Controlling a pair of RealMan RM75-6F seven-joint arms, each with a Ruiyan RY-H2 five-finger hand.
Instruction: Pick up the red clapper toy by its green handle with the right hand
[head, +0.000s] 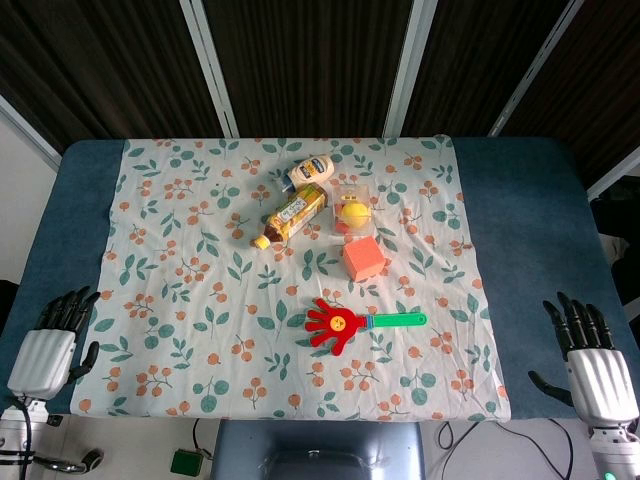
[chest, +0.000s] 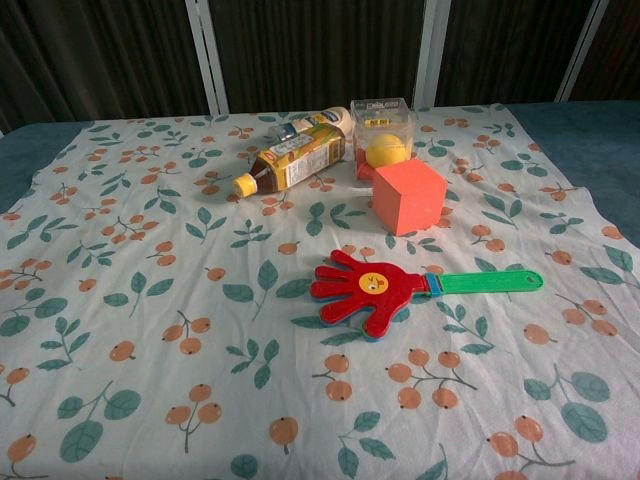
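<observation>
The red clapper toy (head: 336, 325) (chest: 368, 289), shaped like a hand with a yellow face on it, lies flat on the floral cloth, its green handle (head: 398, 320) (chest: 490, 282) pointing right. My right hand (head: 592, 362) hovers at the table's right front edge, well right of the handle, fingers spread and holding nothing. At the left front edge my left hand (head: 50, 345) is likewise empty with fingers apart. Neither hand appears in the chest view.
Behind the clapper stand an orange cube (head: 364, 258) (chest: 409, 195), a clear box holding a yellow ball (head: 352, 209) (chest: 385, 138), a lying tea bottle (head: 290, 215) (chest: 290, 160) and a white bottle (head: 308, 172) (chest: 315, 123). The floral cloth (head: 180, 330) covers a blue table (head: 520, 220).
</observation>
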